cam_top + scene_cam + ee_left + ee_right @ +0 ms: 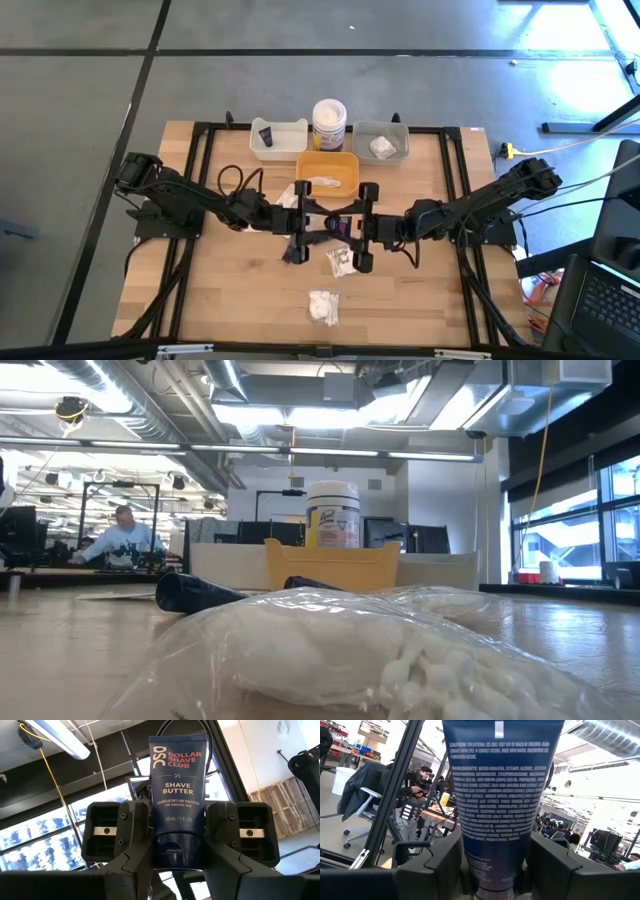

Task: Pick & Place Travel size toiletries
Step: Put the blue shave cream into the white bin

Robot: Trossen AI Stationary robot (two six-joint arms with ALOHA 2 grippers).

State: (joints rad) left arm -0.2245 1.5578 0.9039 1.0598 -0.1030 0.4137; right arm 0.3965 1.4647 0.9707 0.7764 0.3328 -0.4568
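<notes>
Mid-bench [200, 290], in front of the yellow tray [327, 171]: left pincer [177, 845] clamps a dark shave-butter tube [177, 795] between both fingers. Right pincer [495, 865] faces it, fingers at the same tube's sides; firm grip not discernible. Clear-wrapped fluffy packs [323, 307] lie nearer the front edge.

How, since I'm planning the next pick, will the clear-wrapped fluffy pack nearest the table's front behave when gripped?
The fluffy pack probably squashes and flops: its clear film looks loose over soft white pieces. Likely light for its bulk. Lying flat on the table, it should slide rather than roll.
</notes>
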